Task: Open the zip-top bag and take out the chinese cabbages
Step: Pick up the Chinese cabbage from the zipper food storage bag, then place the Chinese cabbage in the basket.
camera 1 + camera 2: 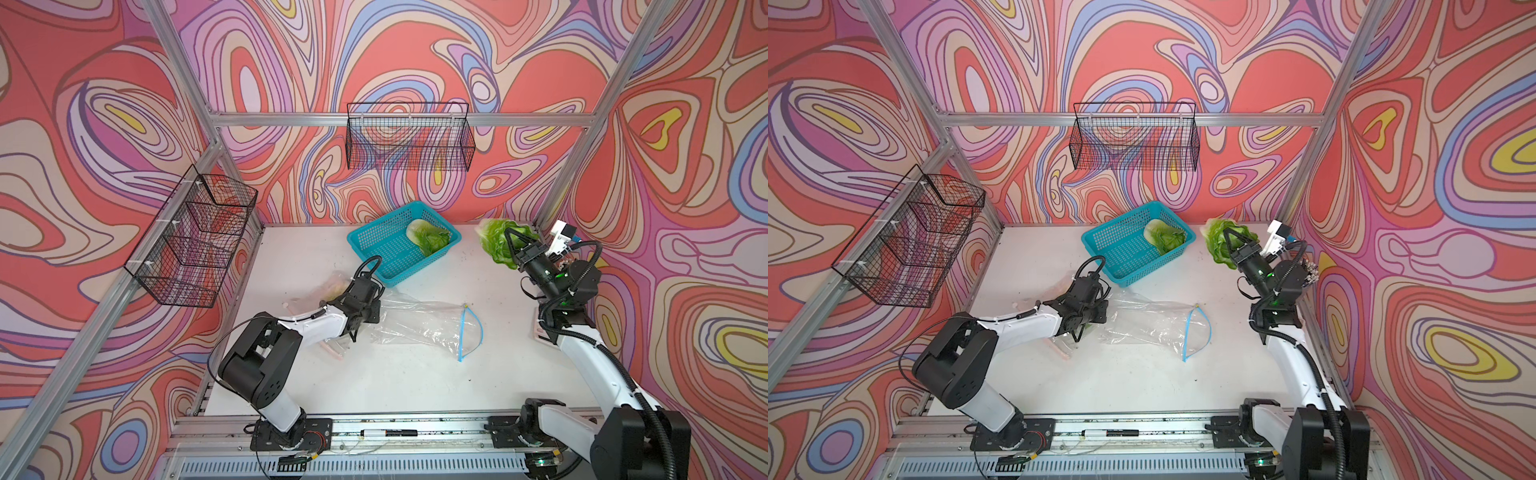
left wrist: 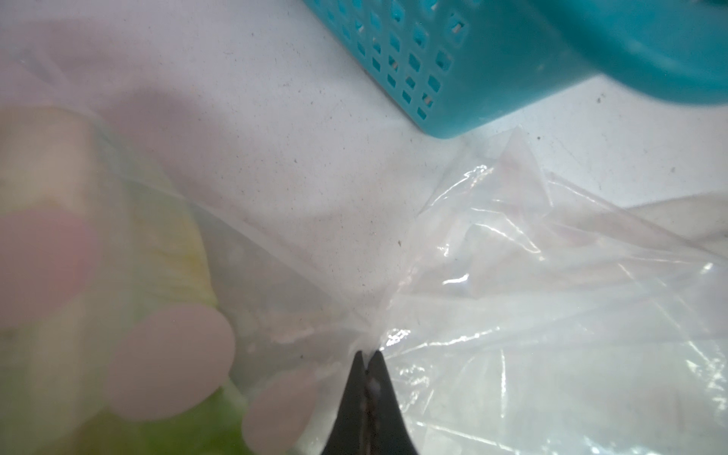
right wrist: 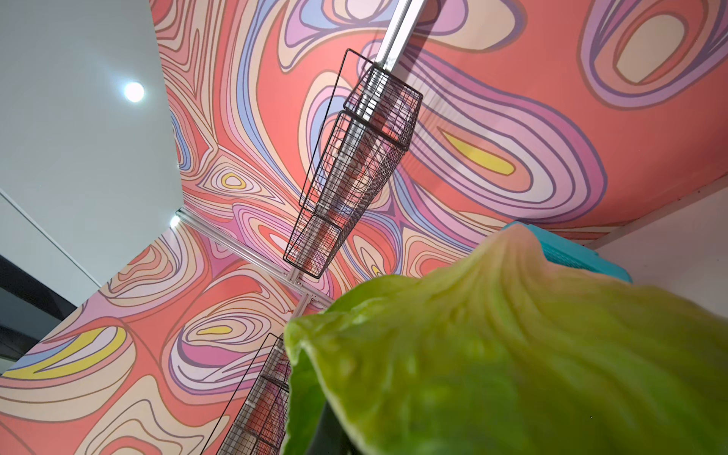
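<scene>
The clear zip-top bag (image 1: 419,328) with a blue zip (image 1: 471,332) lies flat at mid-table, its mouth gaping. My left gripper (image 1: 354,334) is shut, pinching the bag's plastic film (image 2: 512,295) at its left end; the jaws (image 2: 368,356) are pressed together. Above the table's back right, my right gripper (image 1: 519,239) is shut on one chinese cabbage (image 1: 496,243), whose green leaf (image 3: 512,354) hides the fingers in the right wrist view. A second cabbage (image 1: 428,239) lies in the teal basket (image 1: 374,245).
A second plastic bag with pink print (image 1: 328,291) lies under my left arm, a cabbage (image 2: 169,252) blurred inside it. Black wire baskets hang on the back wall (image 1: 409,137) and left wall (image 1: 195,241). A marker (image 1: 388,433) lies on the front rail.
</scene>
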### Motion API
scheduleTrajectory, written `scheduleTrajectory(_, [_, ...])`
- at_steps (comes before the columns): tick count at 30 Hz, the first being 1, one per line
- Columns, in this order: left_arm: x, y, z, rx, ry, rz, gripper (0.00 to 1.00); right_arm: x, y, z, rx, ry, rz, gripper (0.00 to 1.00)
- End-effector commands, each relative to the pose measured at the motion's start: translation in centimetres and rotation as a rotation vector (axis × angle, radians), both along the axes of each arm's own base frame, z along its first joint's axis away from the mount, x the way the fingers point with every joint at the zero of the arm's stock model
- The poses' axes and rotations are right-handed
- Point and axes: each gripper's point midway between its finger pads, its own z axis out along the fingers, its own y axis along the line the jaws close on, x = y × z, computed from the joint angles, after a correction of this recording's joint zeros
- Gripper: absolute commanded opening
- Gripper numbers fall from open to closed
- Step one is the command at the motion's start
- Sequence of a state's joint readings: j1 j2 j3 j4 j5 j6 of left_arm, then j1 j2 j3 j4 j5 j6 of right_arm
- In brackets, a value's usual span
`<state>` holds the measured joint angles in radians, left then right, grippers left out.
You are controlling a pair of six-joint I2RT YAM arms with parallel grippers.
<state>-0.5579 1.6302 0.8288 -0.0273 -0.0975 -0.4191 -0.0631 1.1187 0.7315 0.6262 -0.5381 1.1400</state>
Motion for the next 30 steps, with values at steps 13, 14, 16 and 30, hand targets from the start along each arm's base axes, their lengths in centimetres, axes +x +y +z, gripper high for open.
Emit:
scheduleTrajectory(13, [0.1, -0.5, 2.5, -0.063, -0.041, 0.019, 0.0, 5.5, 9.2, -1.9, -0.112, 0.011, 0.114, 0.0])
scheduleTrajectory(14, [0.1, -0.5, 2.6, -0.065, -0.041, 0.021, 0.0, 5.8, 9.8, -2.1, -0.117, 0.012, 0.121, 0.0])
scheduleTrajectory(16, [0.0, -0.5, 2.6, -0.07, -0.042, 0.025, 0.0, 6.7, 11.0, -2.8, -0.12, 0.024, 0.135, 0.0])
scheduleTrajectory(30, [-0.1, -0.2, 3.1, -0.078, -0.06, 0.039, 0.0, 12.6, 18.5, -8.0, -0.115, 0.133, 0.15, 0.0])
